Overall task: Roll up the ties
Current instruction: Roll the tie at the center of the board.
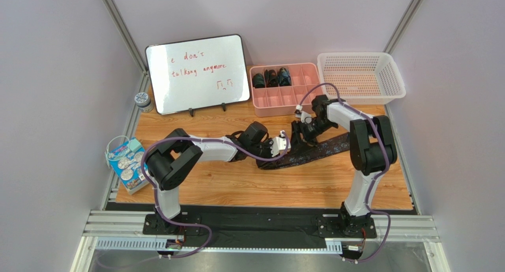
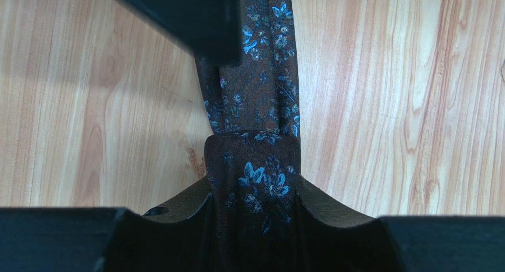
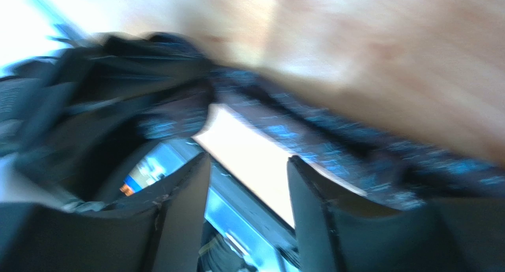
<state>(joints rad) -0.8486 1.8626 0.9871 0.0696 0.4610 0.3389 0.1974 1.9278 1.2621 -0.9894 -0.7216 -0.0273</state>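
The left hand (image 2: 252,192) grips the tie (image 2: 261,94) at its fold (brown, blue flowers) on the wooden table (image 2: 403,106).

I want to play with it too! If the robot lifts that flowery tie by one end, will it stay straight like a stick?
Probably not: the tie is folded back over itself, so it's likely floppy and would dangle. It lies thin and flat on the table, so it's probably light.
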